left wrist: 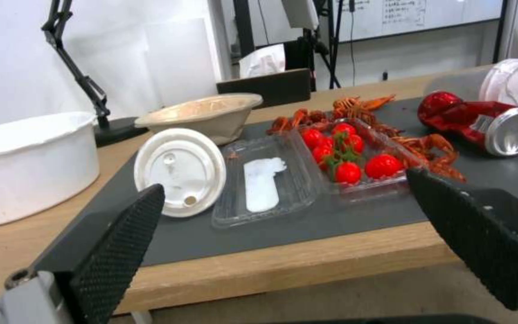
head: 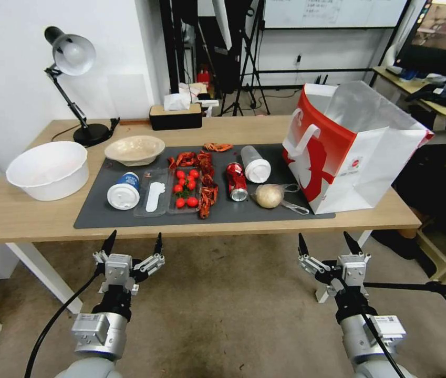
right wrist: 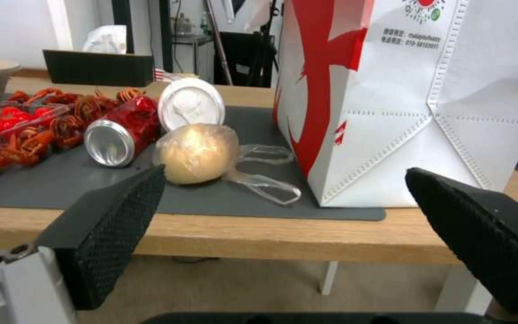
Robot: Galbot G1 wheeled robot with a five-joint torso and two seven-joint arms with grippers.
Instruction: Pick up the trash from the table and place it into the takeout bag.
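Here is the long light-wood tabletop (head: 18, 215) on white legs, with a large dark-grey rectangular mat (head: 128, 212) as the landmark. Behind the mat stand a black desk lamp (head: 73, 58) and a black tissue box (head: 175, 116); off its left end sits a big white plastic basin (head: 48, 170). At the mat's right end, partly on it, stands the tall red-and-white paper takeout bag (head: 349, 152), mouth open.

On the mat lie a shallow beige paper bowl (head: 134, 149) at the far left corner, a white-lidded blue tub (head: 124, 190) on its side, a clear plastic tray of cherry tomatoes (head: 186, 187) with red crayfish shells (head: 207, 184) around it, a crushed red drink can (head: 236, 181), a translucent white-lidded cup (head: 255, 164) on its side, and a beige ball in clear plastic wrap (head: 269, 196) just beside the bag.

The left gripper (head: 132, 244) hangs below the mat's near edge, fingers (left wrist: 112, 256) spread wide, holding nothing, facing the tub and tray. The right gripper (head: 329, 242) hangs likewise, fingers (right wrist: 106, 234) wide apart and empty, the wrapped ball and bag beyond them, well apart.
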